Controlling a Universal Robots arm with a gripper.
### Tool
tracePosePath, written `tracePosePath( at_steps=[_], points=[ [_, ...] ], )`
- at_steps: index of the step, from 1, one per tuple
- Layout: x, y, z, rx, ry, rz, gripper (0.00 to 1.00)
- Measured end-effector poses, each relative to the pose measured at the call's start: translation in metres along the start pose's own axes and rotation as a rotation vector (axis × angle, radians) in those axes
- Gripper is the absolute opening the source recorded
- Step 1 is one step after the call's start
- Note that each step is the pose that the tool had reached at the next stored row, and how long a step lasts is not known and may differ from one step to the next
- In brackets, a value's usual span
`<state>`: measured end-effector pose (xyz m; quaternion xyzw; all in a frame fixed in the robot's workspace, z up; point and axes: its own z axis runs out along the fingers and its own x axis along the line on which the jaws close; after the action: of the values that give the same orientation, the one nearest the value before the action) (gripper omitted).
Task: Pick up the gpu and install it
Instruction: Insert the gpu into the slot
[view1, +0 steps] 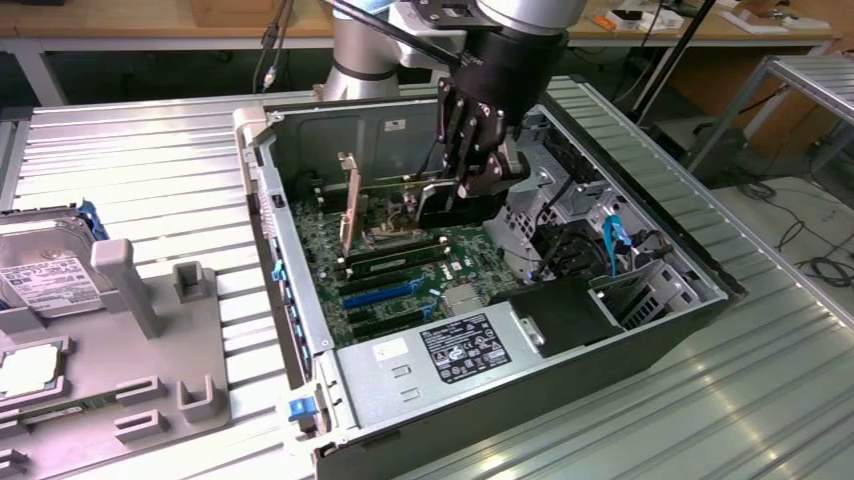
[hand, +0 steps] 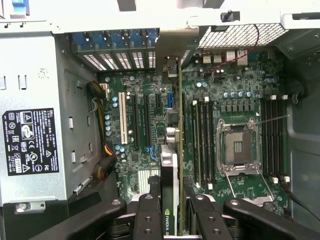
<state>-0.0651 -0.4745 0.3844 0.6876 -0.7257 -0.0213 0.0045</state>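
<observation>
The gpu (hand: 170, 165) is clamped on edge between the fingers of the gripper (view1: 470, 182), which are closed narrowly on its two faces. The card is held inside the open case (view1: 667, 330), which is laid on its side on the tabletop (view1: 160, 160). It is stood upright over the motherboard (hand: 145, 115), between the white slot (hand: 123, 117) and the memory slots (hand: 202, 140). Its silver bracket (hand: 172, 55) is turned toward the rear slot openings. Whether its edge is seated cannot be told.

Bright even room light, pale glare on the ribbed metal table (view1: 801, 300), softer shade inside the computer case (view1: 387, 130)
</observation>
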Motion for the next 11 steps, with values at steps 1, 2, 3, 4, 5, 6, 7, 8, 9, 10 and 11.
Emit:
tracePosePath(
  at_steps=[1,2,3,4,5,6,7,8,9,10,11],
  points=[
    [0.0,0.0001,0.0006,0.0002,0.0,0.0,0.27],
    [0.0,0.0001,0.001,0.0002,0.0,0.0,0.27],
    [0.0,0.0002,0.0014,0.0003,0.0001,0.0,0.27],
    [0.0001,0.0003,0.0019,0.0004,0.0001,0.0,0.27],
    [0.0001,0.0005,0.0026,0.0007,0.0,0.0,0.27],
    [0.0001,0.0007,0.0031,0.0008,0.0001,0.0,0.27],
    [0.0001,0.0009,0.0039,0.0012,0.0,0.0,0.27],
    [0.0002,0.0011,0.0043,0.0014,0.0,0.0,0.27],
    [0.0002,0.0012,0.0047,0.0016,0.0,0.0,0.27],
    [0.0002,0.0014,0.0052,0.0018,0.0,0.0,0.27],
    [0.0002,0.0015,0.0056,0.002,0.0,0.0,0.27]
  ],
)
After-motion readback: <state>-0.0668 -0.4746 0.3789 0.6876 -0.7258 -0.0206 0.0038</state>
